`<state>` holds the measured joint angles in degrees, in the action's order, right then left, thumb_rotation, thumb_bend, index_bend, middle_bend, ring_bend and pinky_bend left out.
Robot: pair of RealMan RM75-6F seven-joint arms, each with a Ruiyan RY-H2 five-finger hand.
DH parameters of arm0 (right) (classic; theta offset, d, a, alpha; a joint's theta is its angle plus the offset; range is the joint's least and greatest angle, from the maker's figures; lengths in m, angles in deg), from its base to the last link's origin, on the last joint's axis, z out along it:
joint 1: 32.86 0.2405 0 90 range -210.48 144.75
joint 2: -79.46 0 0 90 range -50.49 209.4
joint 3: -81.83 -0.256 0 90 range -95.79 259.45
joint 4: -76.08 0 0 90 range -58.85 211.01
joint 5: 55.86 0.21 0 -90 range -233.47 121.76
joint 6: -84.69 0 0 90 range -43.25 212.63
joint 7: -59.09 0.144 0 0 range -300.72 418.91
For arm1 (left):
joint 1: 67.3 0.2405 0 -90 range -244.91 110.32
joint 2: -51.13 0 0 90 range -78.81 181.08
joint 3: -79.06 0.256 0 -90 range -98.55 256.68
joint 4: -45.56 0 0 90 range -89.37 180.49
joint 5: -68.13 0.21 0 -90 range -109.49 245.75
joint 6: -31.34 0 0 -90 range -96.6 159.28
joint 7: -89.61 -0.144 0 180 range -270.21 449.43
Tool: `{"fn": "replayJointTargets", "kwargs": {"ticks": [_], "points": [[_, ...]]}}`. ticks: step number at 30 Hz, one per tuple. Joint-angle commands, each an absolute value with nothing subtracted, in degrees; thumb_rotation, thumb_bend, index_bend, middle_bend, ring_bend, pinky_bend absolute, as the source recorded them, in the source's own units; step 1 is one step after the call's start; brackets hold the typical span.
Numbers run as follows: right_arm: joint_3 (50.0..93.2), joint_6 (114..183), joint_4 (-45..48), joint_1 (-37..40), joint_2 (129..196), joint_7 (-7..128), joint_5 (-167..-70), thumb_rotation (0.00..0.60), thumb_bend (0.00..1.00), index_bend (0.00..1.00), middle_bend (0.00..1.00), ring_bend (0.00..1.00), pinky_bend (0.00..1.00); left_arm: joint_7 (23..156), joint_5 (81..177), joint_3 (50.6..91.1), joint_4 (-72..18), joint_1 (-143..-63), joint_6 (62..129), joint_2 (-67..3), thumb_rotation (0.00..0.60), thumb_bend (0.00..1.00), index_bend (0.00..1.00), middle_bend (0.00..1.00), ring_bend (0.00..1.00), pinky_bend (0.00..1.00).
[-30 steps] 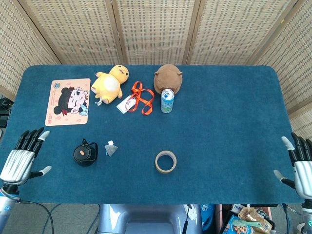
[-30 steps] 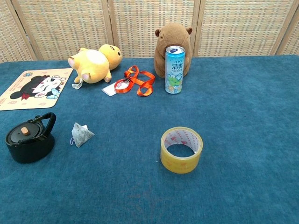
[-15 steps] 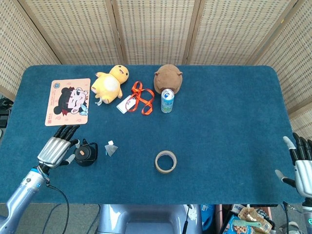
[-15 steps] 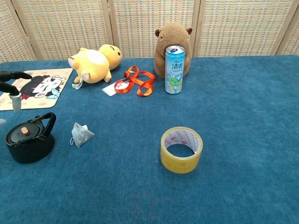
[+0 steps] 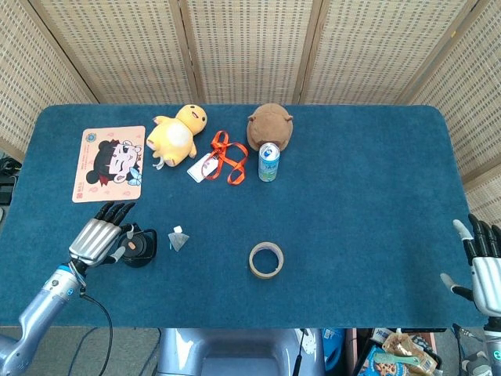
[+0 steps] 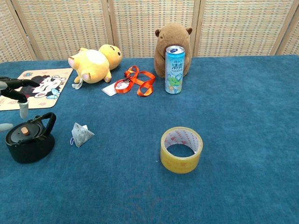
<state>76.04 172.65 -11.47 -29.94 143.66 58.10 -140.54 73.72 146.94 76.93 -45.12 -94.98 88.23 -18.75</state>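
My left hand (image 5: pixel 99 237) hovers with fingers spread just left of the small black teapot (image 5: pixel 138 248), holding nothing; in the chest view its fingertips (image 6: pixel 16 92) show above and left of the teapot (image 6: pixel 29 139). A grey pyramid tea bag (image 5: pixel 178 239) lies right of the teapot. My right hand (image 5: pixel 484 265) stays open at the table's right front corner, away from everything. A roll of yellow tape (image 6: pixel 181 150) lies flat near the middle front.
Along the back lie a cartoon mat (image 5: pixel 109 163), a yellow plush duck (image 5: pixel 178 135), an orange lanyard with a card (image 5: pixel 221 157), a brown plush capybara (image 5: pixel 270 125) and a drink can (image 5: pixel 268 162) upright before it. Woven screens stand behind the blue table (image 5: pixel 368 204).
My left hand swung from the table's left front edge in to the teapot, then crept slightly further right. The right hand has barely moved.
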Motion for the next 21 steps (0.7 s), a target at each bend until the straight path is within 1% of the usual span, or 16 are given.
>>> {"fn": "replayJointTargets", "kwargs": {"ticks": [1,8,21], "points": [[76.0,172.6,-11.4,-29.9,143.7,58.1,-140.5,0.6,0.0,0.0,0.0,0.0,0.0,76.1,148.4,77.4,-43.0,-95.2,88.5,-20.0,0.6,0.39,0.45,0.0,0.0,0.0],[76.0,172.4,-11.3,-29.9,143.7,58.3,-140.3,0.6,0.0,0.0,0.0,0.0,0.0,78.2,150.3,78.7,-40.1,-95.6,88.2,-21.4,0.6,0.39,0.45,0.0,0.0,0.0],[76.0,171.6,-11.0,-29.7,143.7,58.8,-139.7,0.6,0.0,0.0,0.0,0.0,0.0,80.0,150.2,79.0,-37.5,-95.9,88.1,-22.8,0.6,0.39,0.45,0.0,0.0,0.0]]}}
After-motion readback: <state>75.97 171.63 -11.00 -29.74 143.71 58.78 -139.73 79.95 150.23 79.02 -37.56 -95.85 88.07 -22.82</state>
